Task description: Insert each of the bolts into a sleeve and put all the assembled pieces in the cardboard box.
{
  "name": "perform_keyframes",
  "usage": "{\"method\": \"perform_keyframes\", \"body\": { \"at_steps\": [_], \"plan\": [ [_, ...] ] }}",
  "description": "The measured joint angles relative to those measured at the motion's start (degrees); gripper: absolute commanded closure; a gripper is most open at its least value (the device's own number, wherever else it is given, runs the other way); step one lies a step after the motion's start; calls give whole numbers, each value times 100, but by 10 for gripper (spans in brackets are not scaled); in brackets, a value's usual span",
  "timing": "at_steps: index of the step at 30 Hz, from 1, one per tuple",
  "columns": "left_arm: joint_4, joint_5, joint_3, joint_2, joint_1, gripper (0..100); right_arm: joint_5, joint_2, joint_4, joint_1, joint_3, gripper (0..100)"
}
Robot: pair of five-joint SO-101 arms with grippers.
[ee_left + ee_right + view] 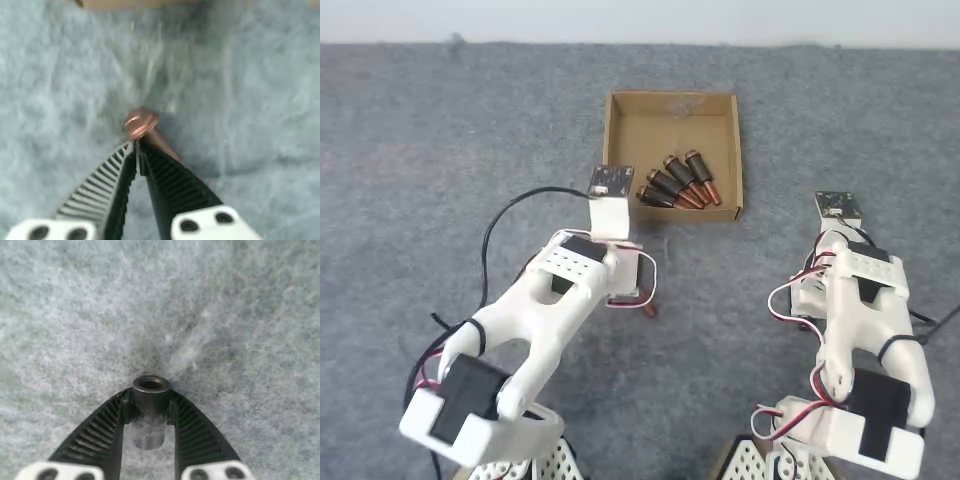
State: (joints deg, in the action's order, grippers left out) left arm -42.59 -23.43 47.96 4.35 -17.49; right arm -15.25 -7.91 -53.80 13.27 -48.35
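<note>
My left gripper is shut on a copper bolt, whose hex head sticks out past the fingertips above the grey carpet. From above, that bolt pokes out beside the left gripper, a little in front of the cardboard box. My right gripper is shut on a black sleeve, held with its open bore facing the camera. Several assembled bolt-and-sleeve pieces lie in the box's near right corner.
Grey carpet covers the whole table. The right arm stands at the right, well apart from the left arm, with bare carpet between them. Black and white cables loop around both arms.
</note>
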Motion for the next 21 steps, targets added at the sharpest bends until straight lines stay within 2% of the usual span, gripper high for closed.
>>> {"method": "perform_keyframes", "body": {
  "at_steps": [6,14,21],
  "plan": [
    [492,0,0,0,-9,988,0,0,0,0,0,992],
    [563,26,0,105,-422,987,0,0,0,0,0,992],
    [563,-747,246,870,-440,889,0,0,0,0,0,992]
  ]
}}
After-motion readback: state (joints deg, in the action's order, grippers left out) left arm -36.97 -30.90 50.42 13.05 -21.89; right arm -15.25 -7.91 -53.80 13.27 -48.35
